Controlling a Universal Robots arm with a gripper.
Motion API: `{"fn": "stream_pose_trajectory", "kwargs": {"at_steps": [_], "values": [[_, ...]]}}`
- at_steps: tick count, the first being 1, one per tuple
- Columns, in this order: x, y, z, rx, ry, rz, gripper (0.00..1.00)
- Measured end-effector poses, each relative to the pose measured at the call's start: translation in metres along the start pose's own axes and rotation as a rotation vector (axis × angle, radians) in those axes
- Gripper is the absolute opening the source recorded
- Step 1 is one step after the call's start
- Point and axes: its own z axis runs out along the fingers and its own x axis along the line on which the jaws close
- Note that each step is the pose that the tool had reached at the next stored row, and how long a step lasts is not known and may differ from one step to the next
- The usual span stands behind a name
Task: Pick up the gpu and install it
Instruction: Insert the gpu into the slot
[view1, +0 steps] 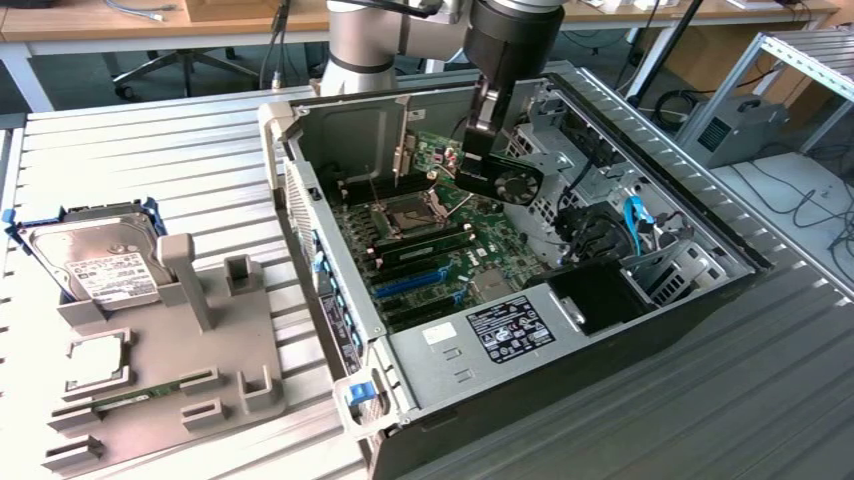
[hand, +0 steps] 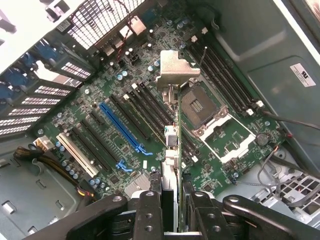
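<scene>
A table (view1: 160, 140) of ribbed metal slats carries the work. Past it the room shows wooden desks (view1: 134, 20) and an office chair (view1: 174, 60).

An open computer case (view1: 694, 300) lies on its side on the table, and its motherboard (view1: 441, 250) faces up, directly below the gripper (view1: 483, 150). Well away from the gripper, toward the exterior view's left, a grey holder (view1: 220, 340) stands on the slats. It has a hard drive (view1: 100, 268) propped in it and a memory stick (view1: 140, 392) lying low in a groove.

The gripper is inside the case's open top, above the motherboard, and is clamped on the gpu (view1: 514, 182). In the wrist view its two black fingers (hand: 150, 210) press on either face of the card (hand: 178, 125), which is seen edge-on between them.

The gpu hangs from the gripper (hand: 175, 212) clear of the board, with its flat faces upright. Its long axis runs level, sideways from the fingers, above the motherboard (hand: 100, 100). The silver bracket (hand: 175, 70) is at the end farthest from the gripper. In the exterior view the black fan side faces the camera.

Beyond the card's edge, the blue slot (hand: 122, 127) lies to one side of it and the processor socket (hand: 199, 104) to the other.
</scene>
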Motion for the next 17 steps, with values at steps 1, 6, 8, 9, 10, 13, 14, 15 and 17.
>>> {"fn": "stream_pose_trajectory", "kwargs": {"at_steps": [1,6,8,9,10,13,14,15,17], "values": [[0.0000,0.0000,0.0000,0.0000,0.0000,-0.001,0.26],[0.0000,0.0000,0.0000,-0.0002,-0.0001,-0.008,0.26],[-0.0001,-0.0001,0.0000,-0.0003,-0.0001,-0.010,0.26],[-0.0001,-0.0001,0.0000,-0.0003,-0.0001,-0.011,0.26],[-0.0001,-0.0001,0.0000,-0.0004,-0.0001,-0.012,0.26],[-0.0001,-0.0002,0.0000,-0.0004,-0.0001,-0.016,0.26],[-0.0001,-0.0002,0.0000,-0.0005,-0.0001,-0.017,0.26],[-0.0001,-0.0002,0.0000,-0.0005,-0.0001,-0.018,0.26],[-0.0002,-0.0002,0.0000,-0.0006,-0.0002,-0.020,0.26]]}}
